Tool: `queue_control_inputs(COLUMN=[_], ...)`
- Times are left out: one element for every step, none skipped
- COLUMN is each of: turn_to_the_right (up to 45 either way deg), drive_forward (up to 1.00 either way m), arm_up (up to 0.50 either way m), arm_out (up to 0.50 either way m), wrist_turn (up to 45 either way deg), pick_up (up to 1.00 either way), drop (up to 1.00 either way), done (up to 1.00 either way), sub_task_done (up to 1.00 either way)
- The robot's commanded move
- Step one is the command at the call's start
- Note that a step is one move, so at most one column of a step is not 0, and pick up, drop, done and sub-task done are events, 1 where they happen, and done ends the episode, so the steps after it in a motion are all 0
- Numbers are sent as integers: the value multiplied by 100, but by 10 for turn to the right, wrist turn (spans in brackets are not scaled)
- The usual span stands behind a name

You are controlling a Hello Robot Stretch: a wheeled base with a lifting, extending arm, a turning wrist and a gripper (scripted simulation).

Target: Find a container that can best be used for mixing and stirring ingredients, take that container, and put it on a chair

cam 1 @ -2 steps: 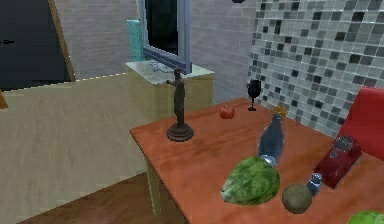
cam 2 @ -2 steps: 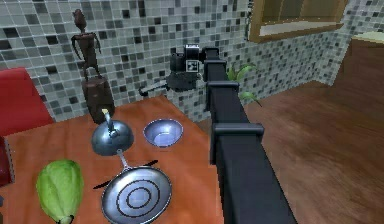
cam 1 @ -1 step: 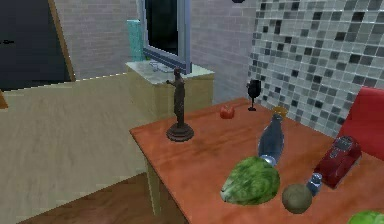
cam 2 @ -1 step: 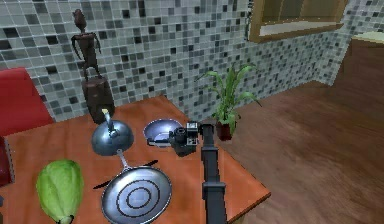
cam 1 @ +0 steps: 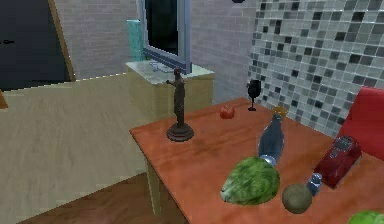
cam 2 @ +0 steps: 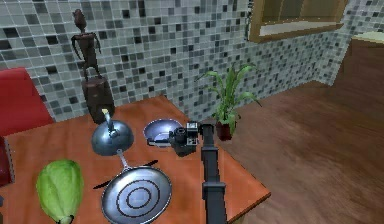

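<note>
The bowl (cam 2: 160, 130) stood upright on the wooden surface (cam 2: 45, 145), its mouth facing the ceiling. Being round, it had no long axis to speak of. It looked shallow, grey-blue and metallic, darker inside. The claw (cam 2: 177, 137) was right at its rim. I couldn't tell whether they touched, or whether it had hold of anything. A round pan (cam 2: 135, 197) lay close by, and a red chair (cam 2: 20, 100) stood at the surface's end.

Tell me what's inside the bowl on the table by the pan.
The bowl looks bare inside: smooth grey, with nothing in the part I can see. The jaws cover its right side, so that part is hidden.
</note>
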Motion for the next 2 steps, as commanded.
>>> queue_control_inputs(turn_to_the_right=[0,0], drive_forward=[0,0], arm_up=[10,14], arm_out=[0,0], wrist_turn=[0,0], pick_up=[0,0], drop=[0,0], done=[0,0], sub_task_done=[0,0])
